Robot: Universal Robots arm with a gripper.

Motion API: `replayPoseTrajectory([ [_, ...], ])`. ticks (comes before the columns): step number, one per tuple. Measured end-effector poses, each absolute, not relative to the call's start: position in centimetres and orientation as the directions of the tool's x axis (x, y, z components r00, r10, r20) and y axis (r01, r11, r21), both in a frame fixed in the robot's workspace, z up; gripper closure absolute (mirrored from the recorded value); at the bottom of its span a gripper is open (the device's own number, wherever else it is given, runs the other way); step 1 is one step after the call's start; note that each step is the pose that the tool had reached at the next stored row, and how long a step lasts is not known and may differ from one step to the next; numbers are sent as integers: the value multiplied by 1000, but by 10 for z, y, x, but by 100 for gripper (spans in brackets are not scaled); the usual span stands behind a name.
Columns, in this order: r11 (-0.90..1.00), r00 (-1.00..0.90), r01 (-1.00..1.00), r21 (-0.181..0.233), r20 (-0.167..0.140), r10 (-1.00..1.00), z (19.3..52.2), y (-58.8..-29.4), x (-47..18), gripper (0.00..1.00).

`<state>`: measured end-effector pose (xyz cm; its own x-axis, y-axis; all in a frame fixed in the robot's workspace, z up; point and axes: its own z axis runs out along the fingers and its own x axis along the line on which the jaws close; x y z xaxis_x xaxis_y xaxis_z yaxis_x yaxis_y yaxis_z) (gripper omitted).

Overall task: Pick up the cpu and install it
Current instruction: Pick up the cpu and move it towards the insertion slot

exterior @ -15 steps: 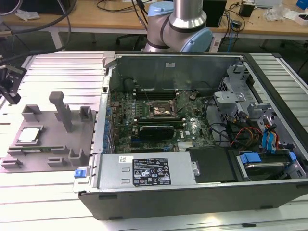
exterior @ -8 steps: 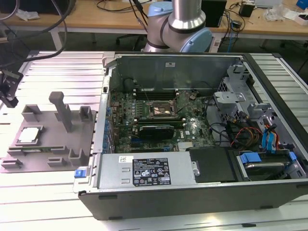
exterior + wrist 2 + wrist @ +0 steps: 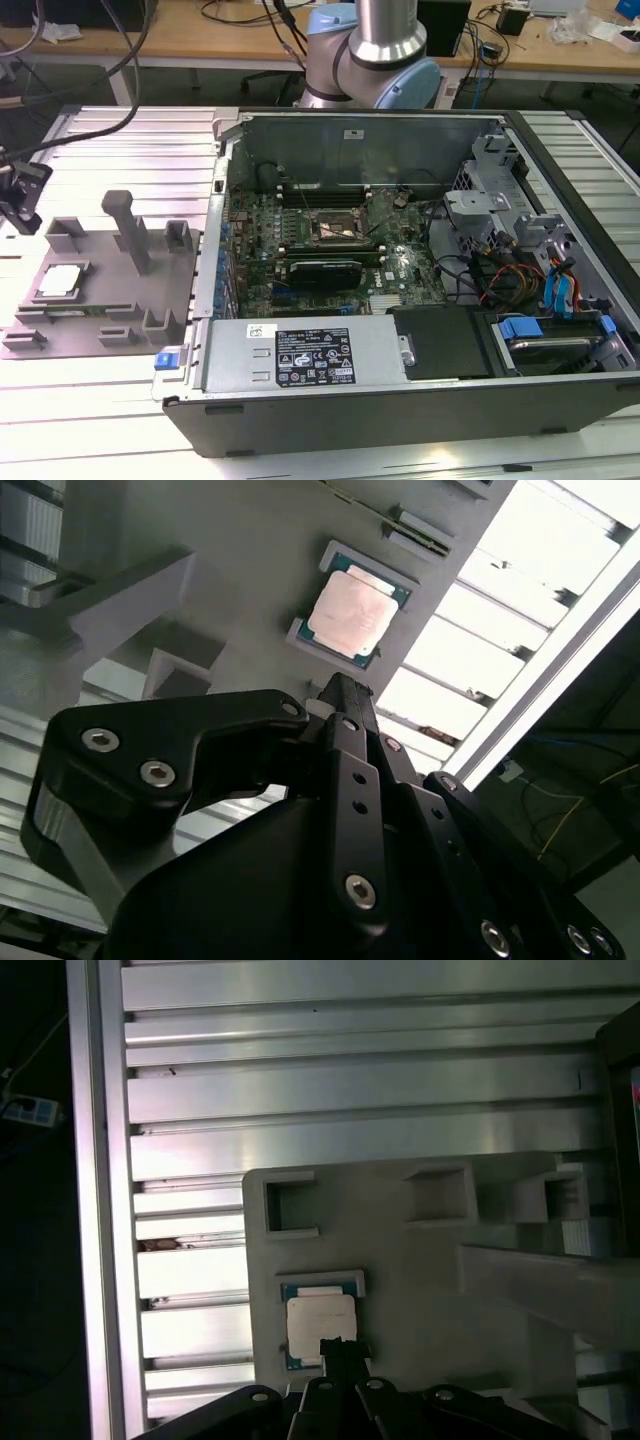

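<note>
The cpu [image 3: 60,281], a small square chip with a silvery top, lies flat in a recess of the grey fixture plate [image 3: 150,290] at the exterior view's left. Both wrist views show it, as the cpu [image 3: 350,615] and the cpu [image 3: 320,1328]. My black gripper [image 3: 20,205] hangs over the table near the plate's far left corner, above and apart from the chip. Seen from the wrist, the gripper [image 3: 345,692] is shut with nothing in it, and the tip of the gripper [image 3: 338,1345] overlaps the chip's near edge. The open socket [image 3: 340,228] sits on the motherboard inside the case.
The open computer case [image 3: 400,420] takes up the exterior view's right, with a silver labelled box [image 3: 310,357] along its near wall. A tall grey post [image 3: 128,232] and low blocks rise from the fixture plate. The ribbed aluminium table [image 3: 120,140] surrounds the plate.
</note>
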<state>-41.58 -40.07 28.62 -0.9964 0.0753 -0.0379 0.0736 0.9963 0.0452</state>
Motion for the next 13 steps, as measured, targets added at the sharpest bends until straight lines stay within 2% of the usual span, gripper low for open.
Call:
replayPoseTrajectory([
  [13, 996, -996, 74, 42, -38, 75, 251, -409, -416, 89],
])
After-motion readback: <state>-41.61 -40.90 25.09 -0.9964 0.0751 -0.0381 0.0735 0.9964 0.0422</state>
